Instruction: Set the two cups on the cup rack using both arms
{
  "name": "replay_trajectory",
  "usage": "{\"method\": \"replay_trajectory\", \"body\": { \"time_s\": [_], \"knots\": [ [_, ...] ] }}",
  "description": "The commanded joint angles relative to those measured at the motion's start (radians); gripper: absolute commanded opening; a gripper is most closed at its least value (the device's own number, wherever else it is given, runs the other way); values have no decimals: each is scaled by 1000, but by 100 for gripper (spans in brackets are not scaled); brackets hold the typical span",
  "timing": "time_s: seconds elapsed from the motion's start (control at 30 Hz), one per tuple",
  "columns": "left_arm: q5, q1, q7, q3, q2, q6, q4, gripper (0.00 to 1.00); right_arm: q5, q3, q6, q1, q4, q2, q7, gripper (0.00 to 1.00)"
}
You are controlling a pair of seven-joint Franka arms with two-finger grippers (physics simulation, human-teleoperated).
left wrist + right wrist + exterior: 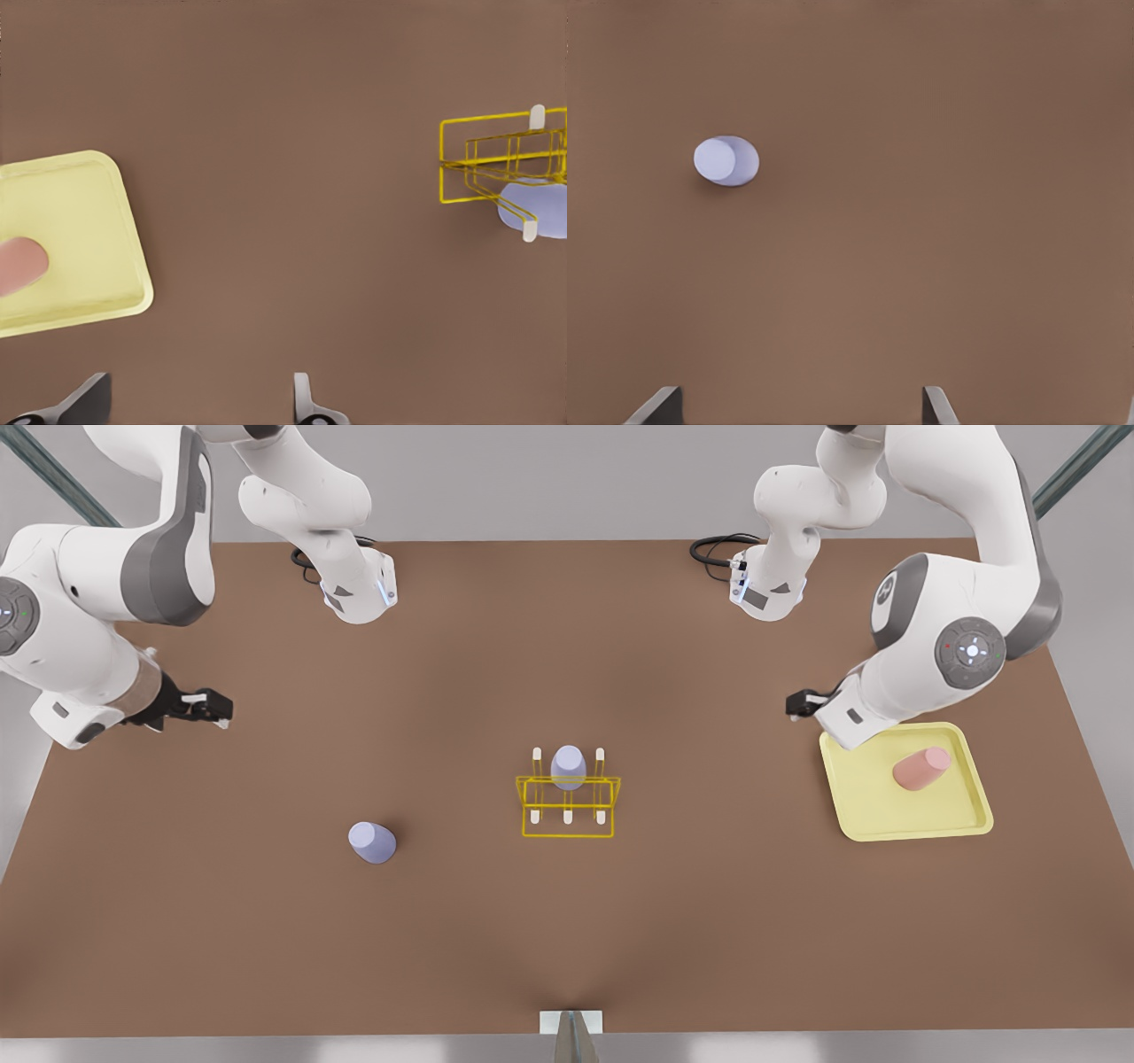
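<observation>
A salmon-pink cup (921, 768) (19, 266) stands upside down in the pale-yellow tray (864, 815) (80, 221) at the front view's right. A lavender cup (372, 842) (726, 160) stands on the brown table left of centre. The yellow wire cup rack (568, 815) (496, 159) sits mid-table with another lavender cup (568, 767) (536, 208) on a back peg. My left gripper (802, 704) (195, 407) hovers open by the tray's far-left corner. My right gripper (217, 708) (797, 407) hangs open, well behind and left of the loose lavender cup.
Both arm bases (354, 589) (766, 589) stand at the table's back edge with black cables (718, 549) beside them. A small pale block with a grey post (571, 1027) sits at the front edge's middle.
</observation>
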Motion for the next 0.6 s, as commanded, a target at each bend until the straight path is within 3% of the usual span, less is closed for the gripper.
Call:
{"method": "replay_trajectory", "body": {
  "time_s": [0.0,0.07,0.1,0.13,0.23,0.3,0.4,0.5,0.57],
  "knots": [
    [-4,-1,-57,1,0,47,4,100,11,0,101,-4,2,-2,0,100],
    [-3,-1,-58,1,0,47,4,100,-1,1,108,8,3,27,9,100],
    [-7,-1,-55,40,-2,67,-1,100,-41,3,162,76,13,118,11,100],
    [-10,2,68,135,1,153,-37,100,-87,0,191,182,58,217,89,100],
    [-10,58,415,280,36,478,-226,100,-59,3,370,202,89,383,233,100],
    [-29,161,624,287,96,566,-241,100,-47,3,483,203,86,446,275,100],
    [-38,278,761,287,135,698,-307,100,-18,1,630,194,-7,471,279,100],
    [-30,299,784,287,150,782,-401,100,11,1,871,169,-185,437,278,100],
    [8,325,828,289,145,840,-447,100,24,1,934,162,-247,425,275,100]
  ]
}}
